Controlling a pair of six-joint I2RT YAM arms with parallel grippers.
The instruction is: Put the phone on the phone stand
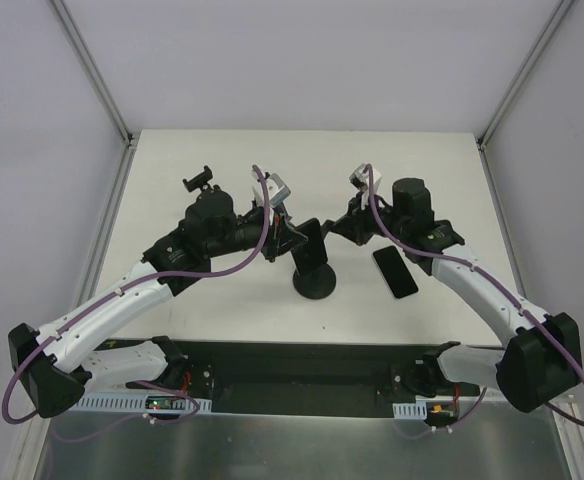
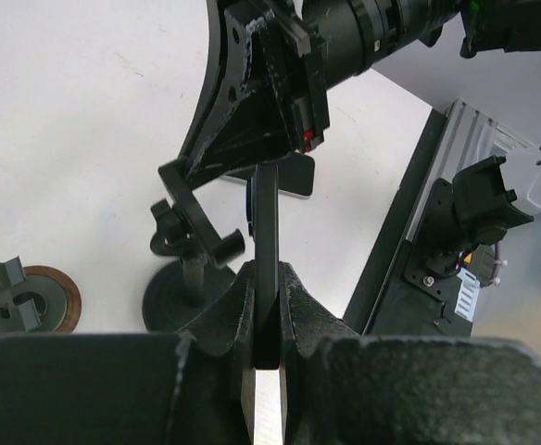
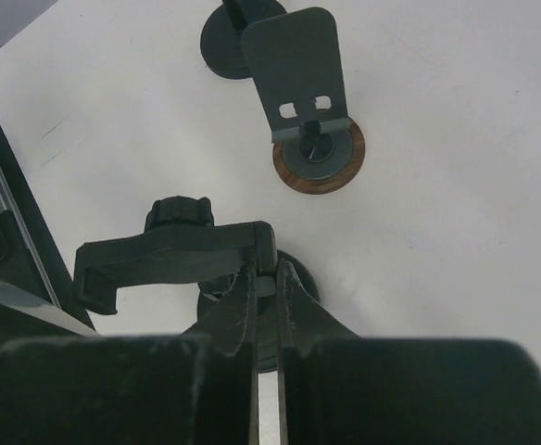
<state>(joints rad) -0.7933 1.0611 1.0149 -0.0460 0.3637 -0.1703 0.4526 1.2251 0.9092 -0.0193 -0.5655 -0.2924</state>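
Observation:
My left gripper (image 1: 292,238) (image 2: 266,273) is shut on a thin black phone (image 2: 265,222) and holds it edge-up just above the black phone stand. The phone also shows in the top view (image 1: 312,246). The stand has a round base (image 1: 315,283) (image 2: 173,298) and a clamp holder (image 2: 192,211) (image 3: 173,255). My right gripper (image 1: 334,228) (image 3: 266,269) is shut on the right end of that clamp holder. The phone sits beside the clamp, between the two grippers; I cannot tell whether they touch.
A second flat black slab (image 1: 395,271) (image 2: 289,176) lies on the table right of the stand. A plate stand on a brown-ringed base (image 3: 312,153) (image 2: 30,298) and a small black clamp stand (image 1: 202,183) stand further back left. A black rail (image 1: 292,365) runs along the near edge.

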